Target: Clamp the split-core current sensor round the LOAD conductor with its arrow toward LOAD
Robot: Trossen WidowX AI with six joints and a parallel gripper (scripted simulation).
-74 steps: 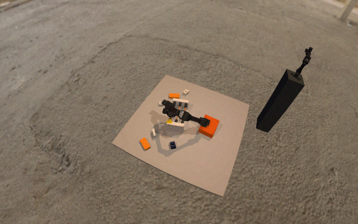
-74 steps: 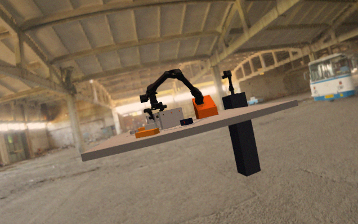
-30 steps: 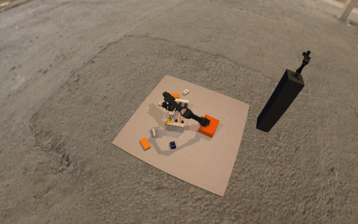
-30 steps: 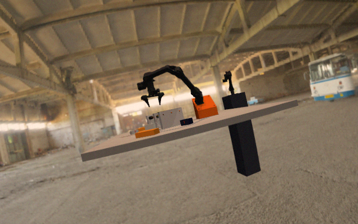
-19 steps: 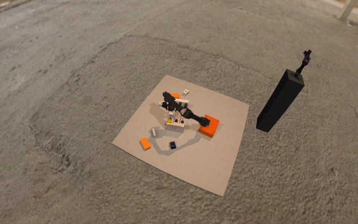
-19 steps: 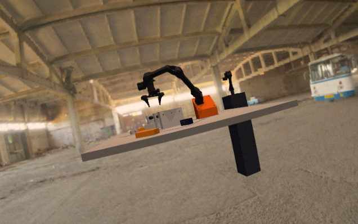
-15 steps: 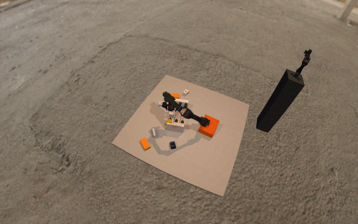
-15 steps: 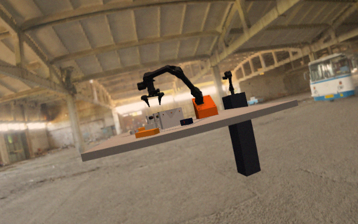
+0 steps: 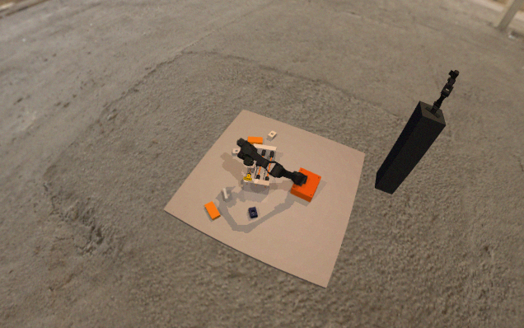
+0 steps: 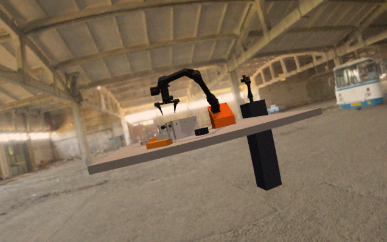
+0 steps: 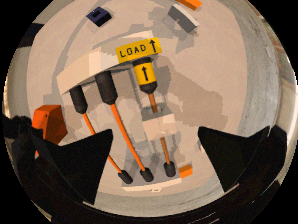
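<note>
My gripper (image 10: pixel 168 113) (image 11: pixel 157 133) is open and empty, its fingers apart above the conductor rack. A white block-shaped sensor (image 11: pixel 159 126) sits around the bare copper LOAD conductor (image 11: pixel 165 151), below the fingers' level and between them in the wrist view. The conductor shows on both sides of it. Whether its halves are latched cannot be told, and no arrow on it is readable. The yellow LOAD marker (image 11: pixel 139 50) (image 9: pixel 247 177) stands at one end of this conductor, its arrow pointing away from the sensor, as does the arrow on the yellow sleeve (image 11: pixel 145 73).
Two orange cables (image 11: pixel 126 127) run beside the LOAD conductor. On the table (image 9: pixel 313 247) (image 10: pixel 128 158) are a navy block (image 9: pixel 253 214) (image 10: pixel 201 131) (image 11: pixel 99 16), a grey-white block (image 9: pixel 225 194) (image 11: pixel 183 19), orange blocks (image 9: pixel 212 210) (image 9: pixel 255 140), a small pale block (image 9: pixel 272 135) and the orange arm base (image 9: pixel 306 185) (image 10: pixel 223 117).
</note>
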